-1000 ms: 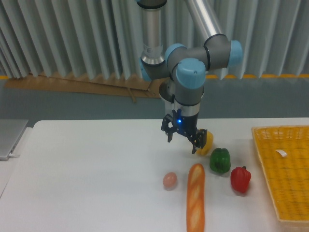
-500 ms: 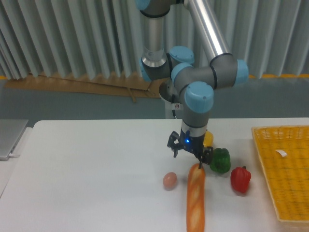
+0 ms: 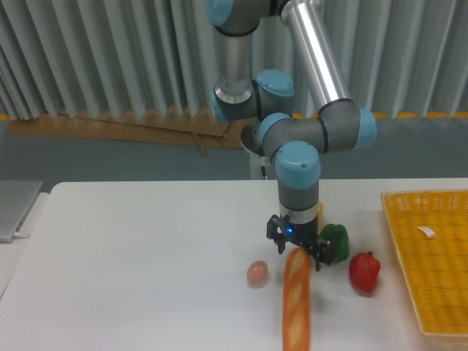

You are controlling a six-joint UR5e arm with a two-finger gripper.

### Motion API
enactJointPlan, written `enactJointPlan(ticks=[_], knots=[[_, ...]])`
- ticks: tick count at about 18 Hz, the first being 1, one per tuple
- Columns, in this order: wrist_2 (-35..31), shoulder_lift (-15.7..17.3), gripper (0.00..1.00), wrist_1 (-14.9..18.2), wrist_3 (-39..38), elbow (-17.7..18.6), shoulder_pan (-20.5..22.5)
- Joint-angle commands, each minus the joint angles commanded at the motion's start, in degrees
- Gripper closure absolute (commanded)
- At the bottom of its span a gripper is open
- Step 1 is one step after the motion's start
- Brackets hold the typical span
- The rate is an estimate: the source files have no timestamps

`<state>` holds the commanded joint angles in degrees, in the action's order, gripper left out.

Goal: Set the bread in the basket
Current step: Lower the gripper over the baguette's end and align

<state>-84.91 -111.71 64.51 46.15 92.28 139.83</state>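
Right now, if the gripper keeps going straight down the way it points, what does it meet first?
Most likely the bread: the gripper hangs with open jaws over its far end. Depth is hard to judge from this single view.

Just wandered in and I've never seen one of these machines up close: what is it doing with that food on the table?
The arm has brought its end effector down over the far end of the bread, its fingers open on either side and not yet closed on it. The bread lies flat on the table, well left of the basket. Beside it are a green pepper, a red pepper and a pinkish ball.
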Motion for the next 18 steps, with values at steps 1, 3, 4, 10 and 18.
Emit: enactJointPlan(ticks=[1,3,4,10,18], knots=[[0.1,0.1,0.00,0.0,0.9,0.5,1.6],[0.9,-0.4,0.00,0.2,7.0,0.7,3.7],[1.9,-0.7,0.00,0.0,9.4,0.6,3.5],[3.0,0.5,0.00,0.1,8.3,-1.0,3.4],[4.6,0.8,0.00,0.2,1.5,0.8,2.8]])
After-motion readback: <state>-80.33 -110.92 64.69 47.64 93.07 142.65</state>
